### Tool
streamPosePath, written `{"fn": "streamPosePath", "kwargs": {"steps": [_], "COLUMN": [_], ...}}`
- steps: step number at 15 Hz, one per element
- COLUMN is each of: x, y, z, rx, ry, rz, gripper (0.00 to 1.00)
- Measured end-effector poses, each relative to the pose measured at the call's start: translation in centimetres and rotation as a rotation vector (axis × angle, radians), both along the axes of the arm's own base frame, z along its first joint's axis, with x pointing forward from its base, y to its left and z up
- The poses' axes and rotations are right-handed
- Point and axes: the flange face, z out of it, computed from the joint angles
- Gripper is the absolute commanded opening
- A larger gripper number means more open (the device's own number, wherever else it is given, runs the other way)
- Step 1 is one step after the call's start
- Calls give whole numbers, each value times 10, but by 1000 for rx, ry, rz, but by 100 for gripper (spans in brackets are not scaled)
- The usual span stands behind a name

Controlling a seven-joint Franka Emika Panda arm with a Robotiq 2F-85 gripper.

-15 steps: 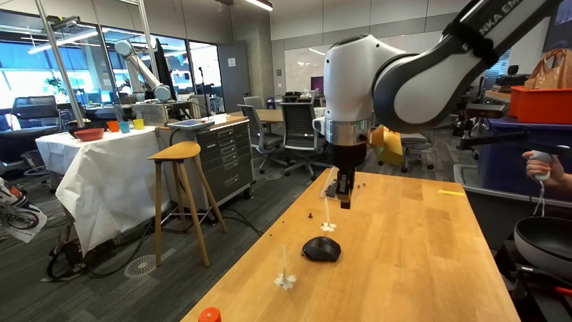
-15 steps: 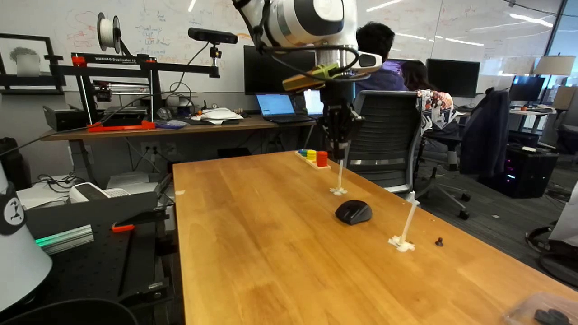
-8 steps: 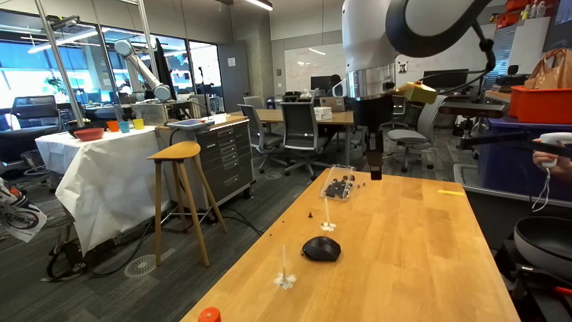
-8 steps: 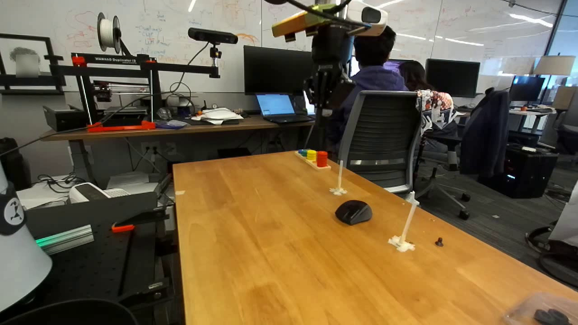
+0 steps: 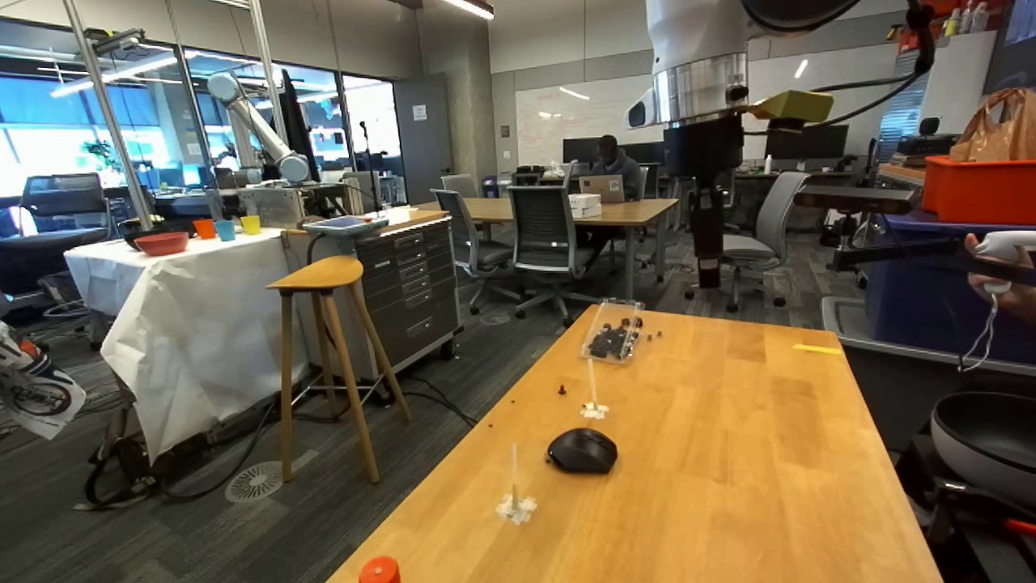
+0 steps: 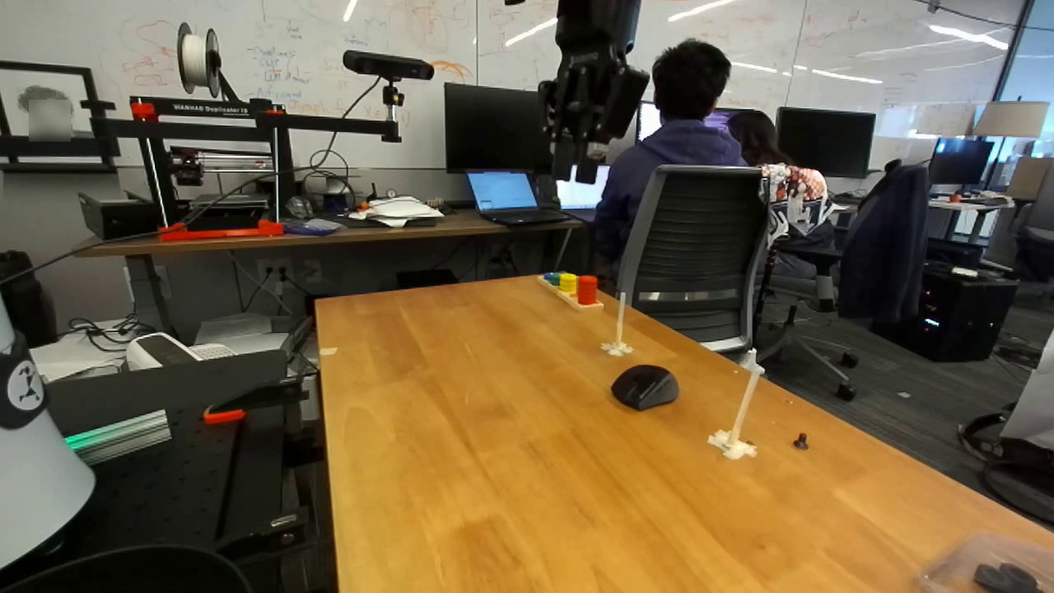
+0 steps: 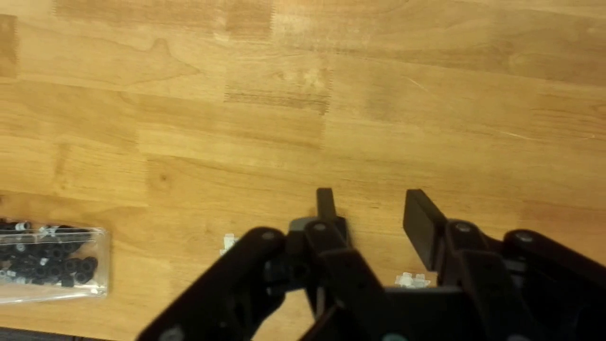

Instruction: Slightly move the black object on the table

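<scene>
The black object, a computer mouse, rests on the light wooden table (image 5: 728, 453) and shows in both exterior views (image 5: 582, 451) (image 6: 645, 387). In the wrist view the mouse (image 7: 343, 228) is mostly hidden behind one finger. My gripper (image 5: 709, 275) hangs high above the table, apart from the mouse; it is also high in an exterior view (image 6: 576, 169). In the wrist view the gripper's fingers (image 7: 369, 201) stand apart, with only table showing between them.
Thin upright sticks (image 6: 745, 395) (image 6: 621, 321) on taped bases stand either side of the mouse. A clear box of small dark pieces (image 5: 613, 332) lies at the table's edge. A small dark screw (image 6: 800, 442) and coloured stacking rings (image 6: 586, 290) are also on the table.
My gripper has risen well above the table; it has shifted right in one view and slightly left in another. The mouse has not moved in these frames.
</scene>
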Motion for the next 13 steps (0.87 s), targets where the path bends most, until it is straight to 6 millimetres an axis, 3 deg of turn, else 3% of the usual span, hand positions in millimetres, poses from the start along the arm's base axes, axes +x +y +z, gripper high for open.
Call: {"fn": "streamPosePath", "kwargs": {"steps": [3,4,13], "x": [-3,-4,-12], "y": [-1,-1,-9], "z": [9,12,18], "rx": [1,1,3], "ry": [-7,-10,22], "rz": [2,3,4], "gripper": [98,100,100]}}
